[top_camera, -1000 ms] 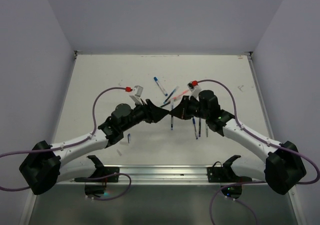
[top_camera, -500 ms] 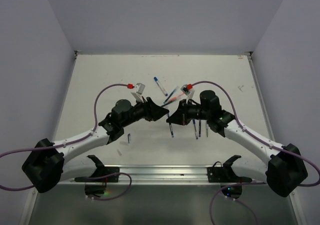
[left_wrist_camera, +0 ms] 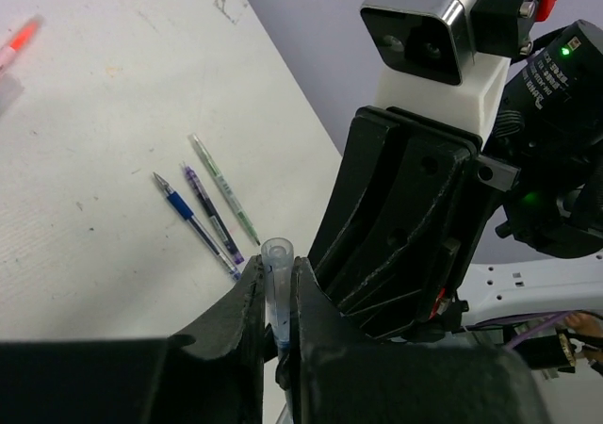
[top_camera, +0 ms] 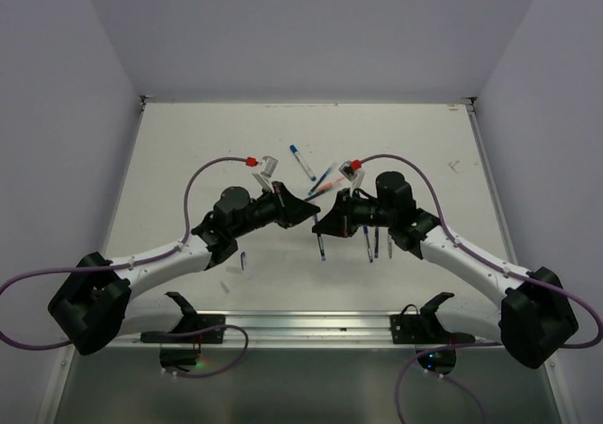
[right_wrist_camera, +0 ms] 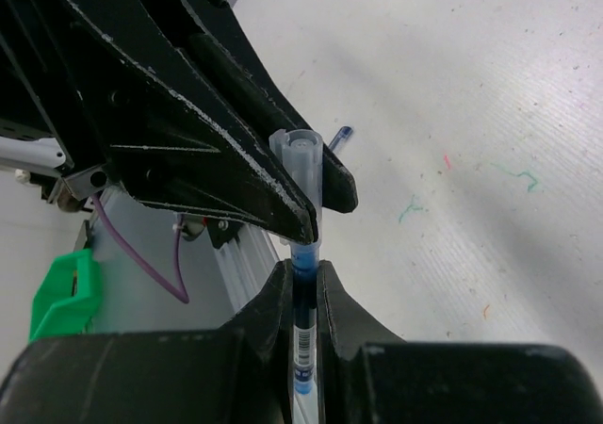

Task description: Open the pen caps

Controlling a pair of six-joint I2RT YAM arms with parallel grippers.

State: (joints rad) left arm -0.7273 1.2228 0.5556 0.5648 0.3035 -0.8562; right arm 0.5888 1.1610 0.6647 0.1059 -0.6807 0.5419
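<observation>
The two tools meet tip to tip above the middle of the table. They share one pen.

The right tool is closed tight on the pen's clear barrel, where blue ink shows inside. From there the pen points down toward the near edge.

The left tool is pinched shut on the pen's other end, a pale see-through cap. The cap's round tip pokes out past the fingers. It sits in line with the barrel, and whether it has parted from it cannot be told.

A short blue cap lies beside the left arm, left of centre toward the near edge.

Three pens with bare tips lie side by side under the right arm.

More pens, one of them red, lie crossed toward the far edge at centre.
</observation>
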